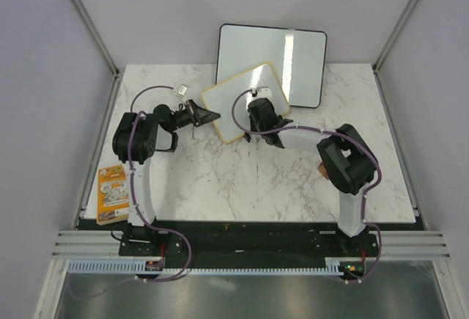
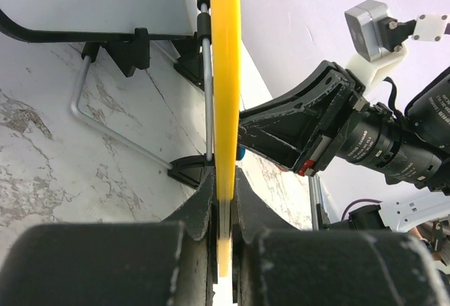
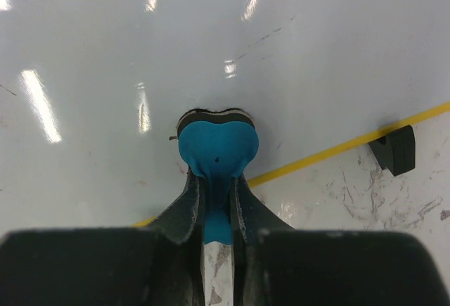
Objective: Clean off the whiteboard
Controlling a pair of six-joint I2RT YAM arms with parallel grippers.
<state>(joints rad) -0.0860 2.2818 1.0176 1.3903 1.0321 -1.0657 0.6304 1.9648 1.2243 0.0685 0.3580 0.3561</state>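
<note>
The left tool [image 2: 223, 200] is pinched on the thin, rounded yellow-wood rim of the whiteboard [image 1: 231, 103], which rests on the veined marble desk [image 1: 220, 180] between both tools. The right tool [image 3: 216, 186] clamps a rounded blue eraser [image 3: 216, 144]. Its dark felt face is pressed against the glossy white surface just ahead.

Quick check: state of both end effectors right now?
Left end effector: closed on the edge of the small yellow-wood-framed whiteboard.
Right end effector: closed on a blue eraser, at the board's white surface.
</note>
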